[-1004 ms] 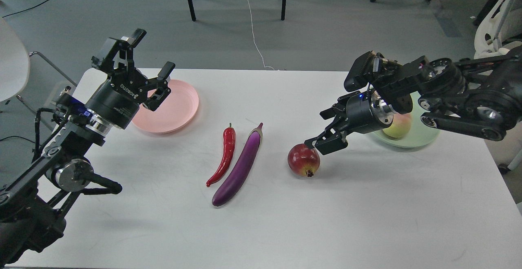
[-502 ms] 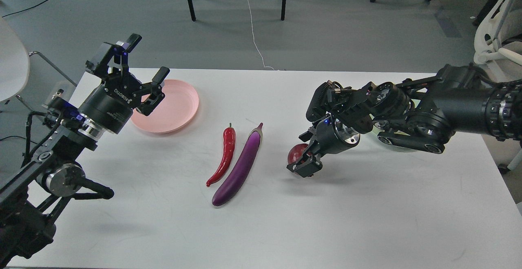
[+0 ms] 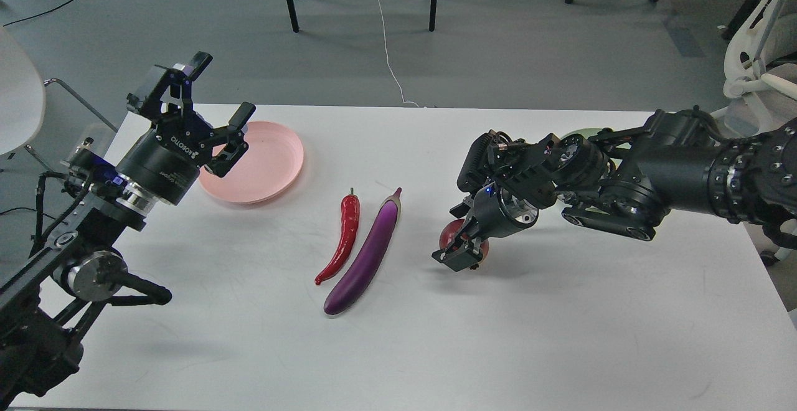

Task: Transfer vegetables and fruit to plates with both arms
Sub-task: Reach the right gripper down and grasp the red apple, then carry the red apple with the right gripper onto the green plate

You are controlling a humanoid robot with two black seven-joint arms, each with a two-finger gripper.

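Visibly two plates (image 3: 261, 177) (image 3: 582, 133) — one eggplant (image 3: 367, 254), one chili (image 3: 342, 240).

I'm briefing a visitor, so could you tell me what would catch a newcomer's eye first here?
Probably the glossy purple eggplant and red chili pepper lying side by side mid-table. Next, the right gripper lowered over the dark-red fruit, largely hiding it. At far left, the left gripper hovers open by the empty pink plate.

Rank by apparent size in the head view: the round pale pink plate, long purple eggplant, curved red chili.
1. Round pale pink plate, largest.
2. Long purple eggplant.
3. Curved red chili, slimmest and shortest.
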